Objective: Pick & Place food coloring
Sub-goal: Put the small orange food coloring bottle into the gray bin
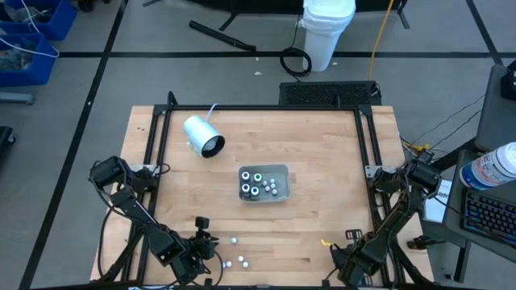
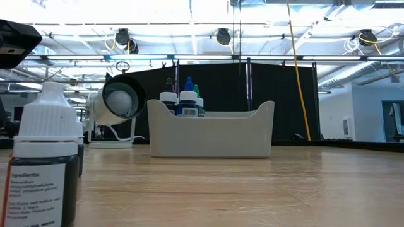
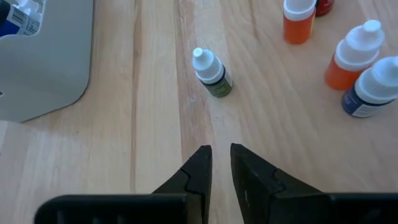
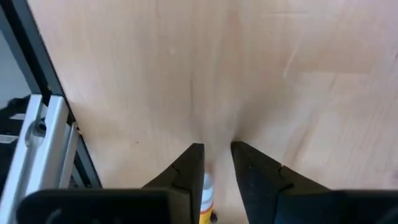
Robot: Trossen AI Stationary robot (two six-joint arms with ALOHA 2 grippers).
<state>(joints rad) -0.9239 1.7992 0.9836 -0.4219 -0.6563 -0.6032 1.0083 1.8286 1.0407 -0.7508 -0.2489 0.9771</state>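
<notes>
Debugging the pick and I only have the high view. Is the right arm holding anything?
Observer: The right wrist view shows a yellow bottle between the right gripper's fingers. There's a sliver of gap beside it, so it doesn't look clamped.
Operator: Left one?
Observer: The left gripper has nothing in it, fingers slightly apart. A dark bottle with a white cap sits on the table ahead, untouched.
Operator: Bottles in the tray upright?
Observer: The low view shows the tray bottles standing, tips above the tray rim.
</notes>
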